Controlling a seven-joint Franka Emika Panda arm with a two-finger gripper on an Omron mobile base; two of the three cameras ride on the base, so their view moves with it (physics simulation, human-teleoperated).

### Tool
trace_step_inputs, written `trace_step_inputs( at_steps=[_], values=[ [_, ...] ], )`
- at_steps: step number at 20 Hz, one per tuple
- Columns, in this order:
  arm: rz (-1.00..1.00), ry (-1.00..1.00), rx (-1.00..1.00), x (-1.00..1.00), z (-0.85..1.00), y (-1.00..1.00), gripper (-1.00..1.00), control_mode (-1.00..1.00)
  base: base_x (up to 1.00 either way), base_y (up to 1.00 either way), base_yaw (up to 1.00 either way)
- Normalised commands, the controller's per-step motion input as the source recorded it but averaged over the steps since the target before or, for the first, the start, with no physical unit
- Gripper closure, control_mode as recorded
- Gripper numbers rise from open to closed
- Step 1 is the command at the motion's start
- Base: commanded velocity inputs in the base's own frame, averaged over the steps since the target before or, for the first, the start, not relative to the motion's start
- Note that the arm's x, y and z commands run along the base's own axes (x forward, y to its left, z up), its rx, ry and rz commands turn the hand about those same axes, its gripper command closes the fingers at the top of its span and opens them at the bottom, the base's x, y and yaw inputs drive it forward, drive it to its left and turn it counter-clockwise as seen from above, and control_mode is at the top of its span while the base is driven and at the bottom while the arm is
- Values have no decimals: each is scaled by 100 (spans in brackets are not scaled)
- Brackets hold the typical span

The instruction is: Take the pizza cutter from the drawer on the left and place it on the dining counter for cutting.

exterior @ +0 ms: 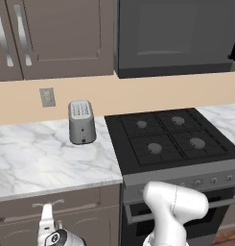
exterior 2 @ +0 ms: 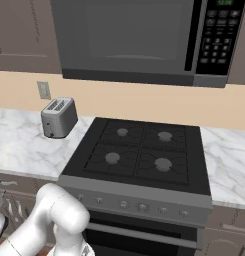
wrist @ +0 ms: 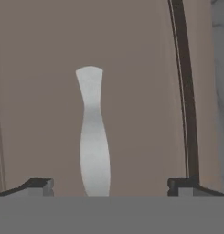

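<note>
I squared the wide-open, empty gripper (wrist: 109,185) on the closed drawer (wrist: 45,91), its silver pull (wrist: 93,137) at twelve o'clock between the fingertips, ready to grasp; the pizza cutter presumably lay inside.

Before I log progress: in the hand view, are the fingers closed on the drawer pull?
No. The gripper stands open, its fingertips wide either side of the silver pull on the shut drawer.

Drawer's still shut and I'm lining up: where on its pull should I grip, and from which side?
Grip the silver pull at its wider middle, coming straight at the drawer front. The open gripper already straddles it; the handle runs crosswise between the fingertips, so closing should pinch its slim width.
</note>
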Motion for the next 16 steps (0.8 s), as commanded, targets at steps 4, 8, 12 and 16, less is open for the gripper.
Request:
trace_step_inputs(
  at_steps=[4, 8, 12, 16],
  values=[
    [0, 0, 0, 18, -29, 0, -100, -100, 0, 0, 0],
    [0, 0, 0, 19, -32, 0, -100, -100, 0, 0, 0],
    [0, 0, 0, 16, -36, 0, -100, -100, 0, 0, 0],
    [0, 0, 0, 11, -21, 0, -100, -100, 0, 0, 0]
  ],
)
